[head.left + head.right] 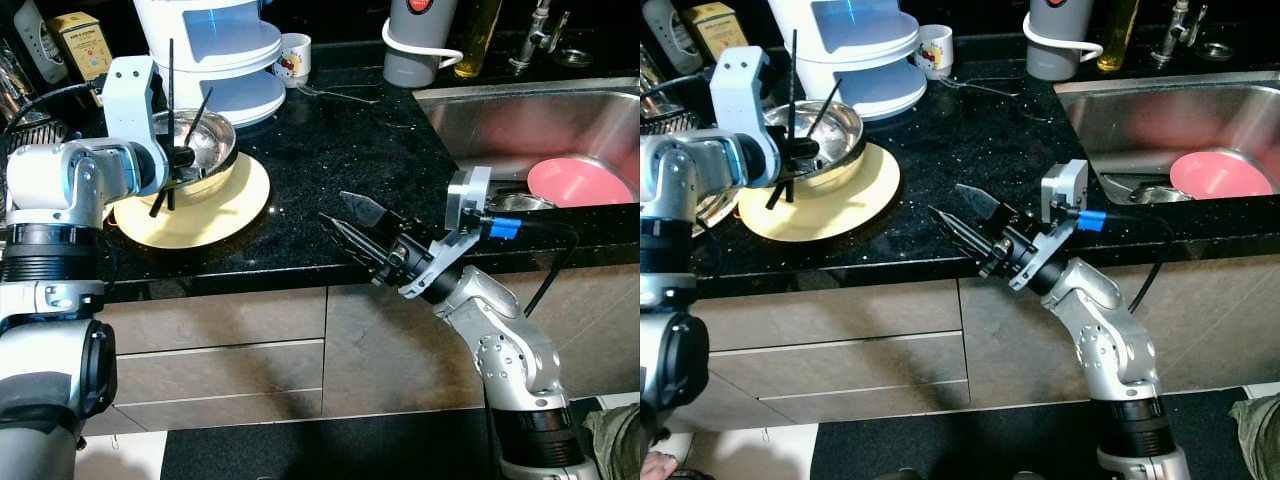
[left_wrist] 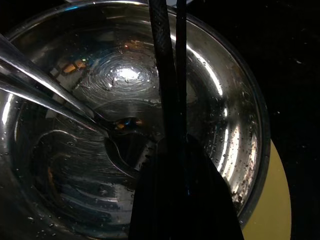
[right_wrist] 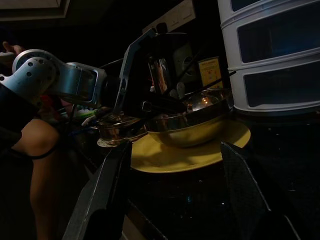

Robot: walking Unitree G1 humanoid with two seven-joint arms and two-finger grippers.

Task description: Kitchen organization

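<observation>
At the left of the frame the left gripper [image 1: 172, 160] hangs over a steel bowl [image 1: 205, 140]; its fingers are closed on a pair of long black chopsticks. The wrist view looks straight into the bowl, wet and shiny, with two spoons [image 2: 112, 127] lying in the bottom, their handles running up to the rim. The bowl sits on a pale yellow plate [image 1: 215, 215], which rests on the black speckled counter [image 1: 330, 150] near its front edge.

Right of centre, the right gripper [image 1: 345, 222] is held out at the counter's front edge, fingers spread wide and holding nothing, pointing across toward the plate; it stands well apart from the bowl; its wrist view sees bowl and plate side-on between the two open fingers.

Behind the bowl, top centre-left, stands a white tiered appliance [image 1: 215, 50], with a small white mug [image 1: 293, 55] just beside it; a fork [image 1: 335, 94] lies on the counter near the mug; a grey jug [image 1: 420, 40] stands at top centre. In the upper right is the steel sink [image 1: 520, 125], and a pink plate [image 1: 580, 182] lies in it; a yellow box [image 1: 80, 40] sits in the upper left corner.
</observation>
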